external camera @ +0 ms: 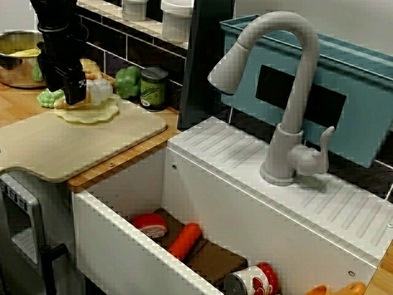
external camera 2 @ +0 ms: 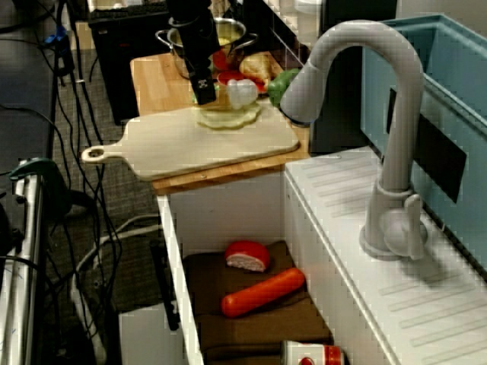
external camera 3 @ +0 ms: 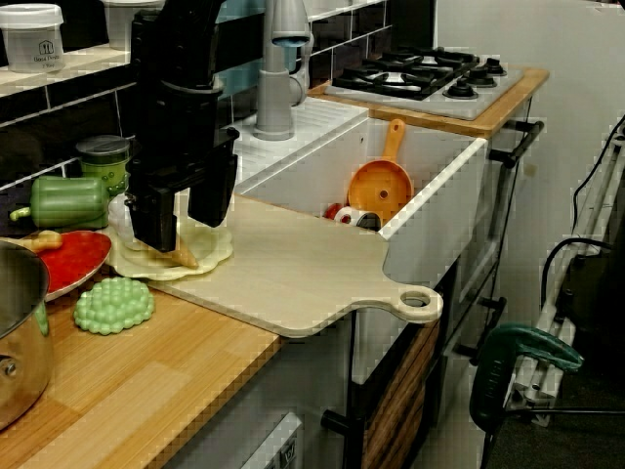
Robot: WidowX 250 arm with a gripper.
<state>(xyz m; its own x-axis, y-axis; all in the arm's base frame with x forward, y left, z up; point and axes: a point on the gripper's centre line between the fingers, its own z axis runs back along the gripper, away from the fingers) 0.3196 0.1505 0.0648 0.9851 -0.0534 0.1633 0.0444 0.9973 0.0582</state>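
Plainly, one toy cone (external camera 3: pixel 176 257) lies on one pale leaf (external camera 3: pixel 210 252), on one cutting board (external camera 3: pixel 293 274), left of frame; the arm (external camera 3: pixel 181 98) hangs vertical, its gripper (external camera 3: pixel 184 233) spread wide over the cone, gripping nothing.

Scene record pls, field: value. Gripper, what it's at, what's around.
gripper: black gripper, jaws apart, low over the cutting board
nearest: toy ice cream cone lying on a pale yellow leaf; contact unclear
beside board: green bumpy toy, red plate, green pepper, green jar
sink: orange-red sausage, red-rind slice, can
faucet: grey, on the sink's ribbed deck
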